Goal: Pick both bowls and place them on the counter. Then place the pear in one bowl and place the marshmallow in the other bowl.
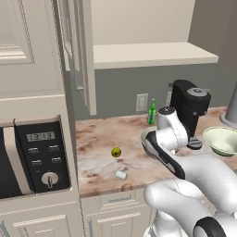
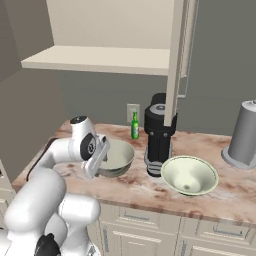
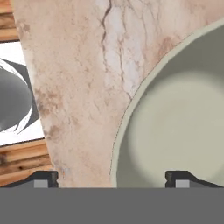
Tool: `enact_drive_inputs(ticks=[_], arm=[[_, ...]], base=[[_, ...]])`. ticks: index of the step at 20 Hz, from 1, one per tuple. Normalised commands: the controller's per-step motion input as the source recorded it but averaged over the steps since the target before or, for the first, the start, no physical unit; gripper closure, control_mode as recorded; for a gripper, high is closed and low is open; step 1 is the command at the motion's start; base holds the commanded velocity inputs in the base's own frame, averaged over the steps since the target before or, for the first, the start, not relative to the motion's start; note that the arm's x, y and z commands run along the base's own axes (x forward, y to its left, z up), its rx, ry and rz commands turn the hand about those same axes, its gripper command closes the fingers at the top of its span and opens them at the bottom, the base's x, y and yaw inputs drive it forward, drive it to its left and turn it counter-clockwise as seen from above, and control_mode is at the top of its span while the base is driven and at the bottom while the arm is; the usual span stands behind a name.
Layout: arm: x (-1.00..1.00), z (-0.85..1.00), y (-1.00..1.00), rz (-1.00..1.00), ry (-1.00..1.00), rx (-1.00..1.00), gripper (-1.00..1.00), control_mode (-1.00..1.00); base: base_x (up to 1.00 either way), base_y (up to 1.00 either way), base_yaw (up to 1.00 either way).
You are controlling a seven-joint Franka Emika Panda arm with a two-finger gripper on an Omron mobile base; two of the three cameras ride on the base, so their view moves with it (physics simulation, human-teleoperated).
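The deep grey-green bowl (image 2: pixel 117 157) stands upright on the marbled counter (image 2: pixel 135 187). My gripper (image 2: pixel 101 162) hangs over its near rim. In the hand view the bowl's rim (image 3: pixel 124 131) runs between my two fingertips, and the gripper (image 3: pixel 112 181) is open and wide, holding nothing. The wider cream-green bowl (image 2: pixel 189 175) sits on the counter to the right, past the coffee machine. The pear (image 1: pixel 116 152) and the white marshmallow (image 1: pixel 121 175) lie on the counter (image 1: pixel 97 139) left of my arm, which hides most of the deep bowl (image 1: pixel 146 133) in that view.
A black coffee machine (image 2: pixel 159 135) stands between the two bowls, with a slim green bottle (image 2: pixel 134 125) by the back wall. A grey appliance (image 2: pixel 244 135) is at the far right. A microwave (image 1: pixel 32 157) sits in the cabinet on the left, and a cream shelf (image 1: pixel 148 54) overhangs the counter.
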Motion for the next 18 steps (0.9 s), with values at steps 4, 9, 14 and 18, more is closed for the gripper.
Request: enact_drive_inputs(ticks=[4,9,14,18], arm=[[-0.41,0.35,0.33,0.0,0.0,0.0,-1.0,-1.0],[-0.41,0.27,0.5,0.0,0.0,0.0,-1.0,-1.0],[-0.36,0.11,0.56,-0.04,0.0,0.0,-1.0,-1.0],[-0.15,0.02,0.62,-0.09,0.0,0.0,-1.0,-1.0]], base=[[0.0,0.0,0.0],[0.0,0.0,0.0],[0.0,0.0,0.0],[0.0,0.0,0.0]])
